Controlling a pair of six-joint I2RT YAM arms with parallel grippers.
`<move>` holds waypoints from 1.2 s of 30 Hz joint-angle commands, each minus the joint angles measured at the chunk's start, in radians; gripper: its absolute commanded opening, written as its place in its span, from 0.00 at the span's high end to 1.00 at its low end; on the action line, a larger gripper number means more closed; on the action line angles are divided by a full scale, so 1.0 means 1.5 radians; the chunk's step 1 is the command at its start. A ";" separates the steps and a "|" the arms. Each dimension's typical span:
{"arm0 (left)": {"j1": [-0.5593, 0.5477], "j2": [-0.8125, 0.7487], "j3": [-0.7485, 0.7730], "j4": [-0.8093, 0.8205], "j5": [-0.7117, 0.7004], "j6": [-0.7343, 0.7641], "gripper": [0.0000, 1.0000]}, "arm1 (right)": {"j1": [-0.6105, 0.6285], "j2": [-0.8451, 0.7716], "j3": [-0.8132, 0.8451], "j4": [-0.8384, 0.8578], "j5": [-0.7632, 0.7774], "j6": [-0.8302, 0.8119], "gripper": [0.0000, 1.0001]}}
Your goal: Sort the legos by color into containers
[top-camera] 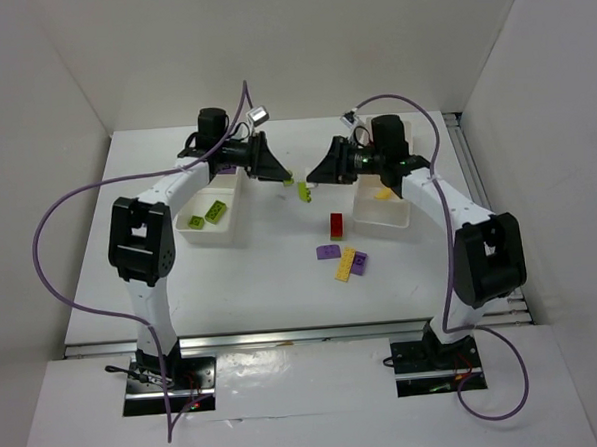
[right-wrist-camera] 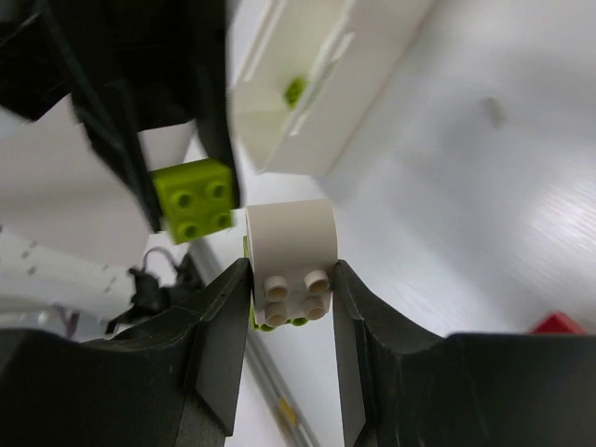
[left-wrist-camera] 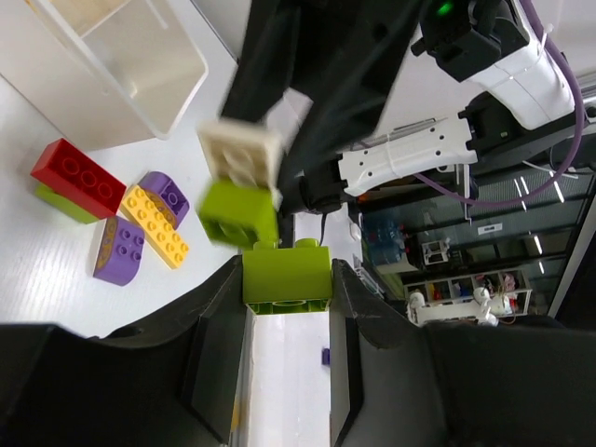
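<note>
Left jaws narrowly parted, clamping lime brick (left-wrist-camera: 287, 275); right jaws likewise, clamping white curved piece (right-wrist-camera: 291, 251).

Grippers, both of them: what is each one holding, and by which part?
The left gripper pinches a lime green brick by its opposite sides. The right gripper pinches a white rounded piece by its flat sides, with a second lime brick stuck to it.

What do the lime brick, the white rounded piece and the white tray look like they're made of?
Lime brick: likely hard moulded plastic, smooth with a slight sheen; crisp edges, moulded stud.
White rounded piece: seemingly the same plastic, duller; moulded studs, clean curve.
White tray: probably thin plastic, satin finish; thin walls, rounded corner.
</note>
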 commanded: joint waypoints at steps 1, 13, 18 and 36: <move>0.005 -0.005 0.019 -0.012 0.028 0.031 1.00 | -0.020 -0.048 -0.016 -0.049 0.137 -0.022 0.89; 0.011 0.014 0.073 -0.199 -0.084 0.114 1.00 | -0.026 -0.086 -0.010 -0.114 0.262 -0.042 0.89; 0.017 0.030 0.212 -0.523 -0.426 0.217 1.00 | -0.026 -0.099 0.013 -0.168 0.311 -0.070 0.89; 0.124 -0.090 0.063 -0.571 -0.867 0.191 0.53 | -0.007 -0.060 0.036 -0.160 0.291 -0.070 0.89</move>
